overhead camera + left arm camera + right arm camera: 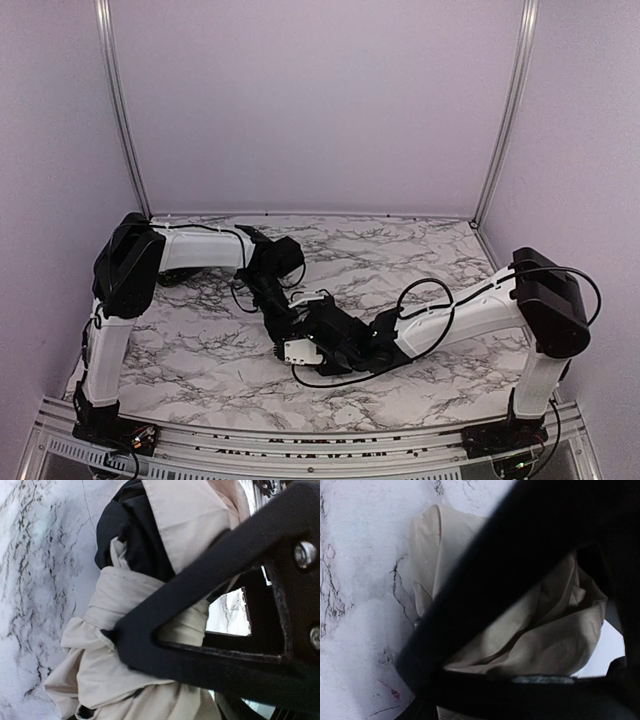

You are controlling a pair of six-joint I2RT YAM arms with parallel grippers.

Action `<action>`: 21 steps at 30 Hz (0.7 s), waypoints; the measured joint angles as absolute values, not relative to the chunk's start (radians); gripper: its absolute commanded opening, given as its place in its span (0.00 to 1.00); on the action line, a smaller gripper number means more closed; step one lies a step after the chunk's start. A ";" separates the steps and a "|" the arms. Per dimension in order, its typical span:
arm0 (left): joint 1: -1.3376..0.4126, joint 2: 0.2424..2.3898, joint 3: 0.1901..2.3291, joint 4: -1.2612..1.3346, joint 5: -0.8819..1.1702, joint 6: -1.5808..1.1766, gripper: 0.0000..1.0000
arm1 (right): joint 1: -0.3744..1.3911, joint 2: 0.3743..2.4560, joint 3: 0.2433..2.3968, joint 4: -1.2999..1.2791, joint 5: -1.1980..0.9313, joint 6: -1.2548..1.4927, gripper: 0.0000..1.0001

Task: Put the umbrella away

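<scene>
Black finger (200, 575) of left gripper (290, 335) lies across umbrella (120, 595) fabric, frame centre; right gripper (318, 330) finger (485, 595) sits over same bundle. Pinching or spread: can't tell, either side. Umbrella collapsed, cloth loose, on table (30, 580), centre of top view; bundling + stowing prob. not yet done.

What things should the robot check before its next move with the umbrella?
1. The umbrella lies on the table: ok.
2. Its fabric is tidy: not ok, folds bunch loosely.
3. The left gripper is at it: ok, a finger crosses the fabric.
4. The left gripper's hold: cannot tell.
5. The right gripper is at it: ok; its hold: cannot tell.
</scene>
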State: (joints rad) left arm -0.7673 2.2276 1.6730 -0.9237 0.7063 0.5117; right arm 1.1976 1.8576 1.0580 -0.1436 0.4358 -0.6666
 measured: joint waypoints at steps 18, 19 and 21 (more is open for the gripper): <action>-0.733 1.713 1.296 -0.286 0.351 0.248 0.81 | 1.177 1.750 1.051 -0.356 0.300 -0.379 0.99; -0.733 1.695 1.282 -0.263 0.310 0.223 0.81 | 1.177 1.736 1.051 -0.377 0.289 -0.366 1.00; -0.734 1.669 1.245 -0.228 0.235 0.181 0.81 | 1.177 1.685 1.050 -0.407 0.256 -0.344 1.00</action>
State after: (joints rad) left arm -0.7341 1.6688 1.2449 -0.2279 0.2352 0.1810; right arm 1.1770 1.6848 1.0496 -0.4072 0.2558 -0.3439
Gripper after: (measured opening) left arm 0.811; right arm 0.986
